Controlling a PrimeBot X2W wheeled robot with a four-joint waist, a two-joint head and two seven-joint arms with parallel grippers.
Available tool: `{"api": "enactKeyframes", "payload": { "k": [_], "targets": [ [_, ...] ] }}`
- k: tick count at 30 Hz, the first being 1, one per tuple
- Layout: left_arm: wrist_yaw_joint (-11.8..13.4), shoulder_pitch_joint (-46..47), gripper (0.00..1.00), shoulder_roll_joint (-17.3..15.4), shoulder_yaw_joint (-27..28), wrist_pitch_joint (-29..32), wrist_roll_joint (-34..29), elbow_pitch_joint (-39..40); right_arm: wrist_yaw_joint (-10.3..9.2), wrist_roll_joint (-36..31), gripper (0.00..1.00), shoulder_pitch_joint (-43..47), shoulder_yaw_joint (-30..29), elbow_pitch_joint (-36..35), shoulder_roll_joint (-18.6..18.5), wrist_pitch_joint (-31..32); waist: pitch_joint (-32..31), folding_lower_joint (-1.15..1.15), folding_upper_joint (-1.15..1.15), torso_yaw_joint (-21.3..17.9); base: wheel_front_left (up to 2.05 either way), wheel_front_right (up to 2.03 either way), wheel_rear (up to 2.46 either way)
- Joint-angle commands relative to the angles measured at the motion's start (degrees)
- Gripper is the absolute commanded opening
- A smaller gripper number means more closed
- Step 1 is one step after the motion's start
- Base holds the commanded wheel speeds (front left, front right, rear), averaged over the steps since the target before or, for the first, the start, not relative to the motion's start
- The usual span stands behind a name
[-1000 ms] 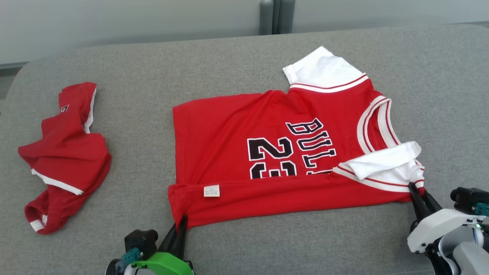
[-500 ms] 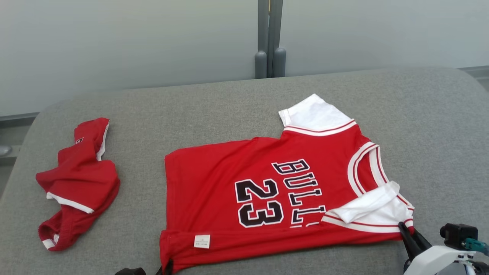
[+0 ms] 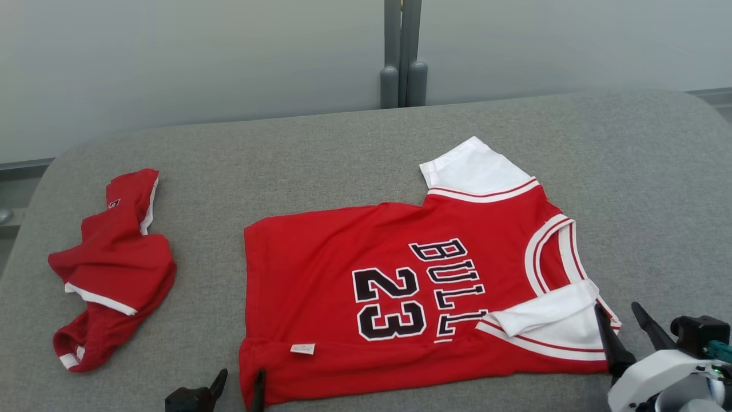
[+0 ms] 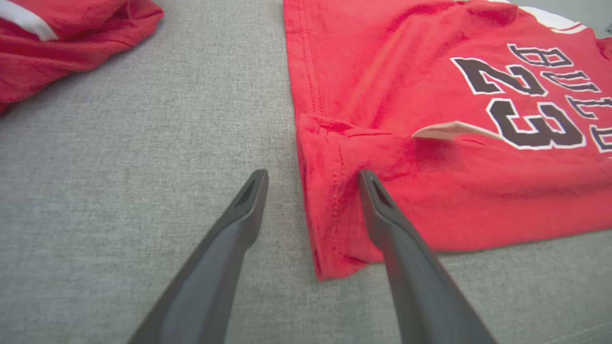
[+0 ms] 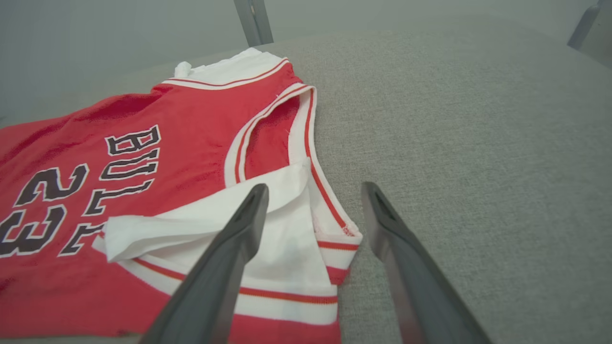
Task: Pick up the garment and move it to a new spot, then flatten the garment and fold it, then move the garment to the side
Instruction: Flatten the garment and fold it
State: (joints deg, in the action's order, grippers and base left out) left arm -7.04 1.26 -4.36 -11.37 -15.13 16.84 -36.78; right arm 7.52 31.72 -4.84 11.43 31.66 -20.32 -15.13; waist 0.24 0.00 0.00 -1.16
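The red jersey [image 3: 400, 286] lay flat on the grey surface [image 3: 286, 149], number side up, its near edge folded over. My left gripper [image 4: 313, 177] stood spread wide across the hem corner, one finger over fabric, one over bare surface. My right gripper [image 5: 314, 187] gaped too, straddling the edge of the white sleeve [image 5: 287, 248]. A crumpled red garment [image 3: 108, 269] sat well apart, off to the left.

Grey fabric surface [image 3: 343, 149]; crumpled red cloth [image 3: 114, 269], white trim, at left; grey post [image 3: 402, 46] behind; pale wall [image 3: 171, 57].
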Motion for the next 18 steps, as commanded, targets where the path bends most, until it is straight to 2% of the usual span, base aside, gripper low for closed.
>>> {"api": "enactKeyframes", "payload": {
  "k": [1,8,13,18],
  "targets": [
    [0.18,-0.13,1.00,-0.04,0.60,0.01,-0.84,0.50,-0.06,-0.78,1.00,1.22,0.14,-1.27,0.76,-0.03,0.18,0.00,0.00,0.27,0.00,0.00,0.00],
    [-0.13,-1.26,1.00,0.86,2.33,0.01,-3.49,2.03,-0.06,-1.19,1.00,4.06,7.25,-8.92,1.63,-0.02,0.06,0.00,0.00,1.23,0.00,0.00,0.00],
    [-0.36,-1.81,1.00,1.18,2.47,0.01,-4.05,2.30,-0.07,0.59,1.00,4.79,12.64,-9.11,0.72,-0.02,0.09,0.00,0.00,2.06,0.00,0.00,0.00],
    [-0.39,-1.89,1.00,1.34,2.26,0.01,-4.05,2.36,-0.07,1.09,1.00,3.56,15.21,-7.92,1.08,-0.02,0.43,0.00,0.00,3.09,0.00,0.00,0.00]
  ]
}}
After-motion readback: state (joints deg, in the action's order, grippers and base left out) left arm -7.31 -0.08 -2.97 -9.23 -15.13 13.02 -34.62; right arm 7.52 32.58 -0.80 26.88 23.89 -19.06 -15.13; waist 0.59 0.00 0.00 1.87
